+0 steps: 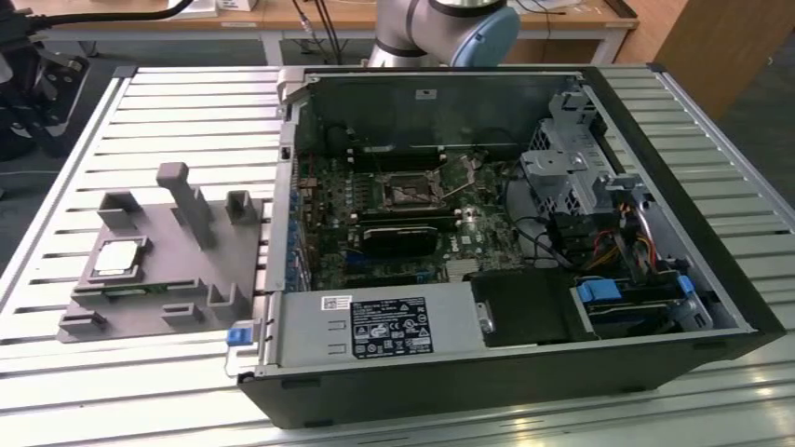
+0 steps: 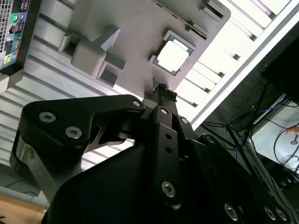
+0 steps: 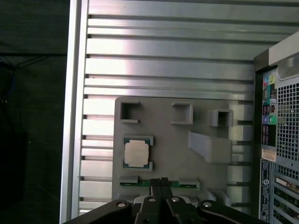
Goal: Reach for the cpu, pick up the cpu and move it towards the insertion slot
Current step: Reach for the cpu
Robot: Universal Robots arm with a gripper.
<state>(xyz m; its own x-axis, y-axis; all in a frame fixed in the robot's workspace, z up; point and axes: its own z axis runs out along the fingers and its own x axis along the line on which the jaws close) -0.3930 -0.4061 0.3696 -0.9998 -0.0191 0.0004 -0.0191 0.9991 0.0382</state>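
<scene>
Black gripper (image 3: 161,180) hangs over the grey plastic fixture plate (image 3: 187,163), fingers pressed together, gripping nothing. The small square silvery cpu (image 3: 137,153) with its green rim lies in a pocket by the plate's edge farthest from the open black computer case (image 1: 497,391), apart from the fingertips. The dark square insertion slot (image 1: 408,191) sits inside the case.

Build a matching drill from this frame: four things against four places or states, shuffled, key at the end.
Things
1. cpu
2. insertion slot
3. gripper
4. grey fixture

Places or states
A. shut, holding nothing, apart from the chip
B. on the slatted table, at the exterior view's left of the computer case
C. lying flat in a recess of the fixture
D. on the green motherboard inside the open case

Pairs: 1-C, 2-D, 3-A, 4-B
</scene>
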